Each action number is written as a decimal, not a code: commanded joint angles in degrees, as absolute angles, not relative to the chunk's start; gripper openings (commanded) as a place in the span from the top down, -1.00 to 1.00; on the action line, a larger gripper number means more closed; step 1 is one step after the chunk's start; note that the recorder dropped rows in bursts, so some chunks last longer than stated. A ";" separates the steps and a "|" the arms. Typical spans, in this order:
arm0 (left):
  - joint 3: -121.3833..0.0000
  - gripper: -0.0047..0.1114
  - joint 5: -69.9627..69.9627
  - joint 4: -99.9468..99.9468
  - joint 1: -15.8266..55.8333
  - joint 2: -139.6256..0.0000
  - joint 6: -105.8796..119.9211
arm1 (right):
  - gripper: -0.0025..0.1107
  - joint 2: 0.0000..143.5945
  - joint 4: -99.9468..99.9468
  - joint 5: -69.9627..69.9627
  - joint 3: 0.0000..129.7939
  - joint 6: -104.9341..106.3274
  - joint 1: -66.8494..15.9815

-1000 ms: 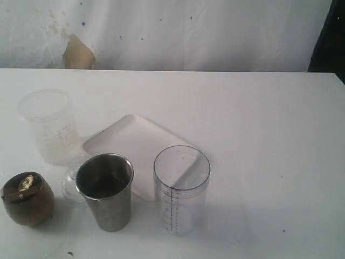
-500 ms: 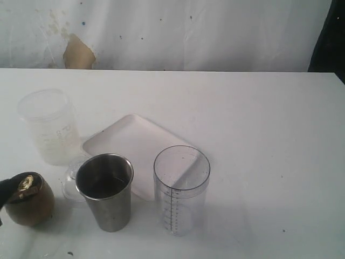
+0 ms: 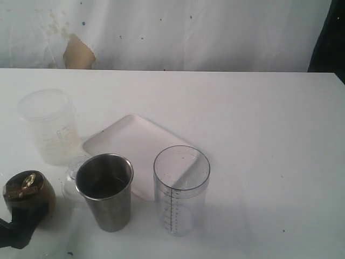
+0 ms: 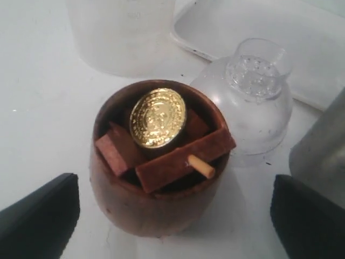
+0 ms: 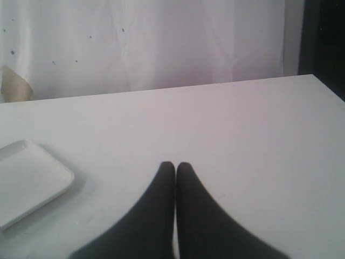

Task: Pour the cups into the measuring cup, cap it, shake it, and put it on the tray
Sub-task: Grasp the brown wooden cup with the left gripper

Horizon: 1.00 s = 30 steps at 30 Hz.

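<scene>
Left pincer (image 4: 173,221) stands wide open, one finger (image 4: 40,221) on each side of the brown cup (image 4: 118,199), neither touching its wall. Cup position: near-left corner of the worktop (image 3: 259,162), upright, long axis vertical, loaded with a gold coin (image 4: 158,117) and wooden blocks (image 4: 116,151). The cup sits between the fingers, so closing should take it across the belly. The measuring cup (image 3: 181,191) stands to the right, with the tumbler (image 3: 106,194) between it and the brown cup. The carry must therefore clear the tumbler. The tray (image 3: 129,137) lies just far of both. Right pincer (image 5: 175,172) is shut and empty, over the right side of the worktop, well apart from the cups. Left arm is the nearer one.
</scene>
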<state>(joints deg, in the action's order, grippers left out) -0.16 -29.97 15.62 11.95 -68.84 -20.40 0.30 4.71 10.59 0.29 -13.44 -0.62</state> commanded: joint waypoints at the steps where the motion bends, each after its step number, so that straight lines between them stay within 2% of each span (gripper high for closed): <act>1: 0.00 -0.64 -35.70 12.23 12.09 -73.43 -16.59 | 0.96 0.00 4.69 10.28 0.00 -13.51 -0.65; 25: -4.83 -0.62 -48.42 6.07 12.09 -95.01 -6.47 | 0.96 0.00 4.58 10.28 0.00 -13.51 -0.65; 28: -4.83 -0.38 -48.77 3.13 12.09 -95.24 -6.44 | 0.96 0.00 4.58 10.28 0.00 -13.51 -0.65; 30: -4.73 -0.01 -48.76 3.00 12.09 -95.24 -6.57 | 0.96 0.00 4.58 10.28 0.00 -13.51 -0.65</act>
